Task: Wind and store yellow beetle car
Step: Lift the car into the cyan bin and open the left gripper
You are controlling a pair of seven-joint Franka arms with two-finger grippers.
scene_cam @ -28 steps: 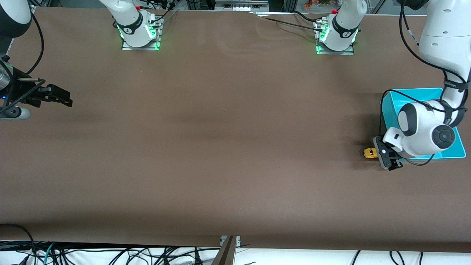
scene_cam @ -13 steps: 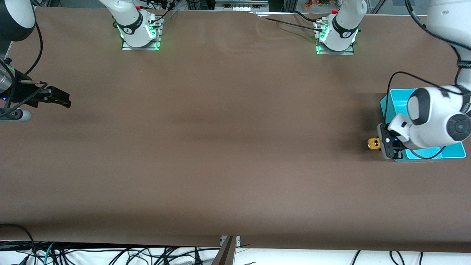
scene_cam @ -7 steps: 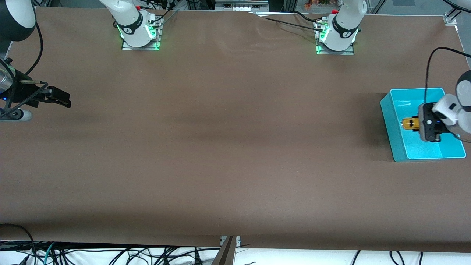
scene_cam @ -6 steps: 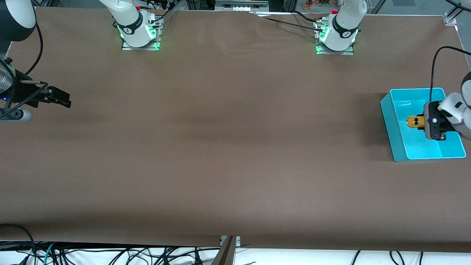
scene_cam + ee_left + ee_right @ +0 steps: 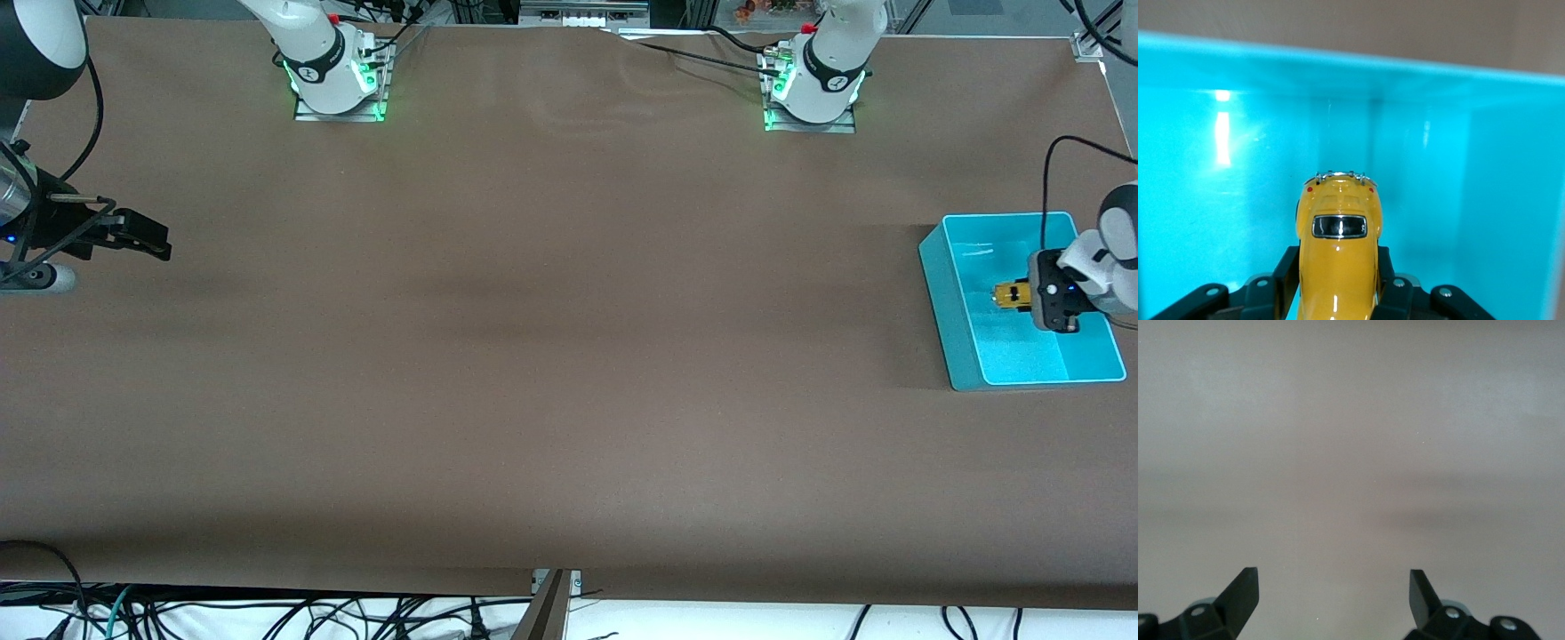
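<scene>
The yellow beetle car [image 5: 1010, 295] is held in my left gripper [image 5: 1022, 297] over the inside of the teal bin [image 5: 941, 293] at the left arm's end of the table. In the left wrist view the car [image 5: 1338, 247] sits between the two dark fingers [image 5: 1286, 275], which press on its sides, with the bin's floor and walls around it. My right gripper [image 5: 156, 240] is open and empty, waiting over the table at the right arm's end; its view shows spread fingertips [image 5: 1245, 590] over bare table.
The brown table [image 5: 551, 338] carries only the teal bin. The two arm bases [image 5: 338, 76] stand along the edge farthest from the front camera. Cables hang below the nearest edge.
My left gripper lifted the car from the table beside the bin and carried it over the bin, then lowered it inside. The right arm has not moved.
</scene>
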